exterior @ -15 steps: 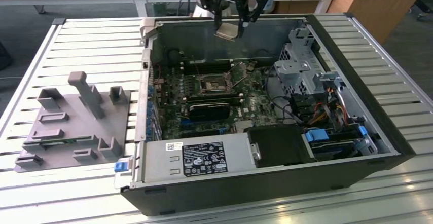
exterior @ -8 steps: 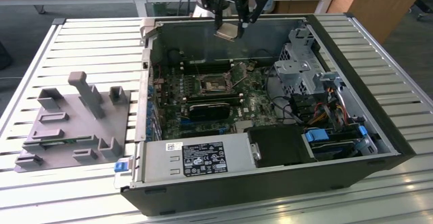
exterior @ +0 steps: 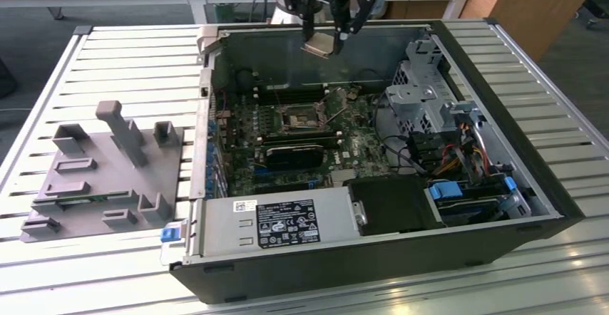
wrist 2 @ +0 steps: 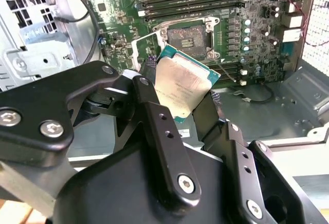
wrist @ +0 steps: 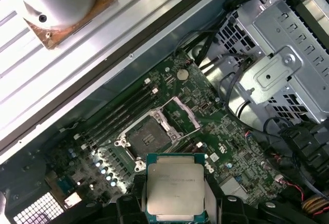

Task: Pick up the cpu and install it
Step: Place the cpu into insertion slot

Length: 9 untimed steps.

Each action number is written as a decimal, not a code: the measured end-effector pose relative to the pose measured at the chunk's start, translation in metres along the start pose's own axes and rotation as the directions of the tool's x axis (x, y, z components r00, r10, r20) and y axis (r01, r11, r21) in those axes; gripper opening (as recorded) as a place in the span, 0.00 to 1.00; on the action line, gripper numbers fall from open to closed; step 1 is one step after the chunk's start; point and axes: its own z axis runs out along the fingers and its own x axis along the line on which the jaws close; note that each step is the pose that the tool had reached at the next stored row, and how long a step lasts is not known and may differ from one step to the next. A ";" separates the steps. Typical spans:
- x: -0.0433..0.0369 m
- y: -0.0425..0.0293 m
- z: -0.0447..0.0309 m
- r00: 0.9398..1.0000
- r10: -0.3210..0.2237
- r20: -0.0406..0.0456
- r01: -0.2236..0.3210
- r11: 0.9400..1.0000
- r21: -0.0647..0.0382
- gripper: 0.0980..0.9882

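Note:
The cpu [exterior: 320, 47] is a flat square chip with a silver top, held tilted in the air above the open computer case [exterior: 495, 65] near its far wall. My gripper [exterior: 327, 38] is shut on the cpu, one black finger on each of two opposite edges. In both wrist views the cpu [wrist 2: 181, 83] [wrist: 174, 184] shows between the fingers [wrist 2: 154, 116], with a green rim around the metal lid. Below it on the motherboard lies the open cpu socket [wrist: 150, 138] [wrist 2: 186, 39] [exterior: 299, 117], its metal load frame swung up.
A grey plastic fixture tray [exterior: 95, 179] stands on the slatted table at the exterior view's left. Inside the case are a black heatsink block [exterior: 297, 152], memory slots [wrist 2: 190, 0], a metal drive cage [exterior: 423, 80], cable bundles [exterior: 457, 144] and the power supply [exterior: 276, 222].

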 end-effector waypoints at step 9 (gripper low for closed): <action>0.0002 0.0003 0.0003 0.994 0.105 0.006 -0.105 0.994 0.002 0.49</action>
